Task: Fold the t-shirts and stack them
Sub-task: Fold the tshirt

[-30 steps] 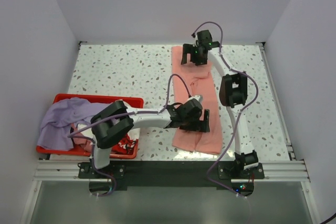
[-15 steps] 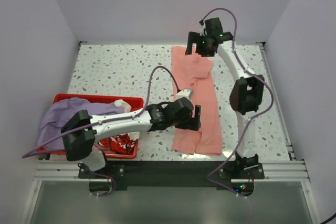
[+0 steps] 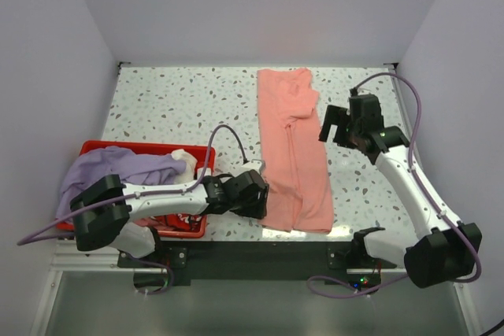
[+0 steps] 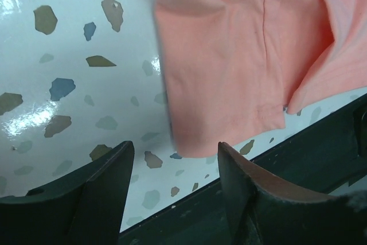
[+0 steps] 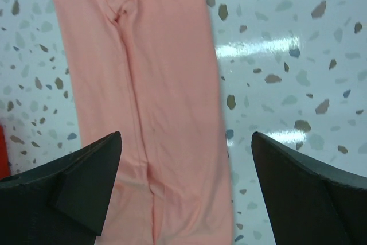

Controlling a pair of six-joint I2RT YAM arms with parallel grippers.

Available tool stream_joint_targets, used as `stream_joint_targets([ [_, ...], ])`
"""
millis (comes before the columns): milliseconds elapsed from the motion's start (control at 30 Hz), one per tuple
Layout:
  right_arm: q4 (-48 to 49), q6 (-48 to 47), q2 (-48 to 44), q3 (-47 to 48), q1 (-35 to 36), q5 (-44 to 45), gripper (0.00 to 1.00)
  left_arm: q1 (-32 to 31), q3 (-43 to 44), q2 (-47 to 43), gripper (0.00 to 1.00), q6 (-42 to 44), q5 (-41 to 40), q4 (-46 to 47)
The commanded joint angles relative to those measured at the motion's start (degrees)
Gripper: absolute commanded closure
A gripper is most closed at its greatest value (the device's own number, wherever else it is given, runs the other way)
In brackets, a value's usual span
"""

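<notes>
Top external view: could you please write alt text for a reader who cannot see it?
A salmon-pink t-shirt lies as a long narrow strip on a speckled table. The left gripper is beside its near left corner, the right gripper beside its right edge. A red crate at the left holds a lavender t-shirt.

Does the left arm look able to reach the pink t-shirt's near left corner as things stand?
Probably yes: the left gripper hangs open right by that corner of the pink t-shirt, nothing in between.
</notes>
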Motion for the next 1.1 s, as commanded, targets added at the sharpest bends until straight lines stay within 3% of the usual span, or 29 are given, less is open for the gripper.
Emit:
stream_joint_targets([
  [0, 1.95, 2.62, -4.62, -4.46, -0.03, 3.14, 0.01, -0.31, -1.92, -0.58, 0.36, -0.26, 3.26, 5.37],
  [233, -1.66, 0.6, -7.97, -7.88, -0.03, 7.44, 0.01, -0.49, -3.51, 0.47, 0.56, 0.35, 6.86, 9.33],
  [600, -1.22, -1.95, -7.09, -10.09, -0.03, 6.48, 0.01, -3.3, -1.48, 6.8, 0.59, -1.4, 7.3, 8.81],
  [667, -1.4, -2.13, -6.83, -10.17, -0.03, 6.3, 0.01, -3.48, -1.13, 8.02, 0.66, -1.93, 7.13, 8.81],
  [800, -2.1, -2.13, -7.88, -10.87, -0.11, 6.39, 0.01, -4.09, 0.53, 8.73, 1.0, -2.63, 4.86, 6.18],
  [1000, -3.95, -2.04, -9.29, -12.46, -0.03, 0.69, 0.01, -4.09, -1.74, 4.43, 1.0, -6.85, 0.19, -1.03],
  [1067, -3.86, -3.44, -9.46, -13.42, -0.03, -7.7, 0.01, -4.09, -3.06, 2.15, 1.0, -8.43, -0.25, -3.41],
])
